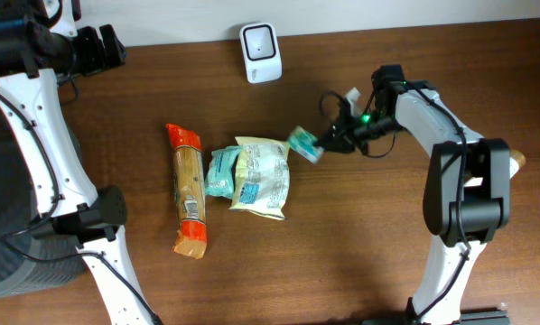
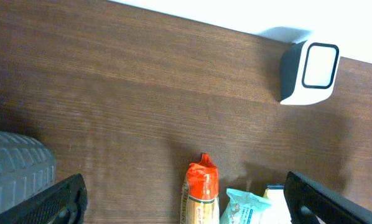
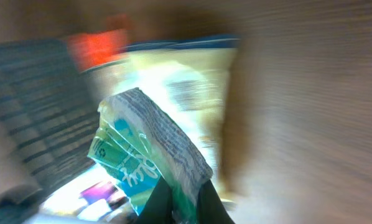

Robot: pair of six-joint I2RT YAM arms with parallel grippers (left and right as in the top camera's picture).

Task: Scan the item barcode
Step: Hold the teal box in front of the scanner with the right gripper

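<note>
My right gripper point(image 1: 331, 141) is shut on a small green and white packet point(image 1: 303, 144), holding it by one end above the table, to the right of the lying items. The right wrist view is blurred but shows the packet point(image 3: 142, 149) pinched between my dark fingers point(image 3: 158, 202). The white barcode scanner point(image 1: 260, 52) stands at the back of the table, also visible as the scanner point(image 2: 310, 73) in the left wrist view. My left gripper point(image 1: 103, 47) hangs open at the far back left, its fingers point(image 2: 61, 199) wide apart and holding nothing.
Side by side on the wooden table lie a spaghetti pack point(image 1: 189, 190) with orange ends, a light blue packet point(image 1: 221, 171) and a cream bag point(image 1: 263, 176). A grey ribbed thing point(image 2: 15, 165) sits at the left.
</note>
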